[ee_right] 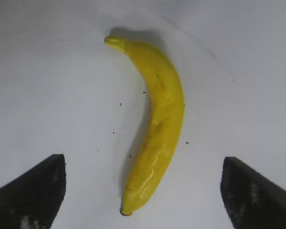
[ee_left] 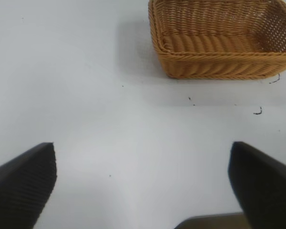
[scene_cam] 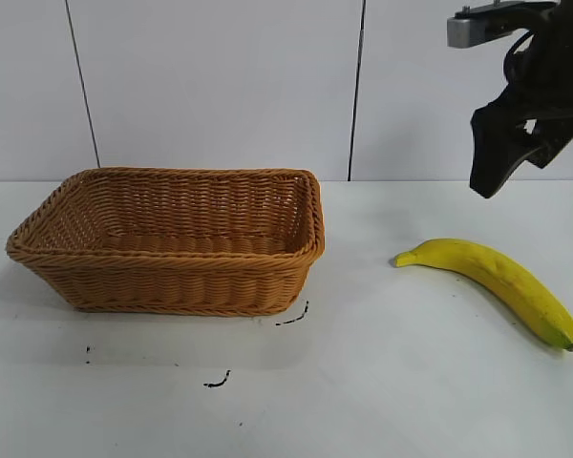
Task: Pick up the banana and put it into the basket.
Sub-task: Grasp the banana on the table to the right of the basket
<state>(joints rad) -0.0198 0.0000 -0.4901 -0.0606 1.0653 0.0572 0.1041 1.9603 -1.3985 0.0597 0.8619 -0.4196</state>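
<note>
Jaws of the right gripper (ee_right: 143,191) are spread wide and hold nothing; in the right wrist view the two dark fingertips (ee_right: 31,191) sit at either side with the long, curved yellow banana (ee_right: 157,124) lying between them, lower down on the white tabletop (scene_cam: 382,382). From the exterior view the right gripper (scene_cam: 501,157) hangs in the air above the banana (scene_cam: 497,277), not touching it. Banana lies flat on the tabletop, well apart from the rectangular tan-orange woven wicker basket (scene_cam: 172,277), which stands upright toward the left arm's side. Left gripper (ee_left: 143,186): jaws also released and wide, hovering over bare tabletop, with the basket (ee_left: 219,69) farther off. A few small black marks (scene_cam: 220,380) show on the tabletop just in front of the basket.
</note>
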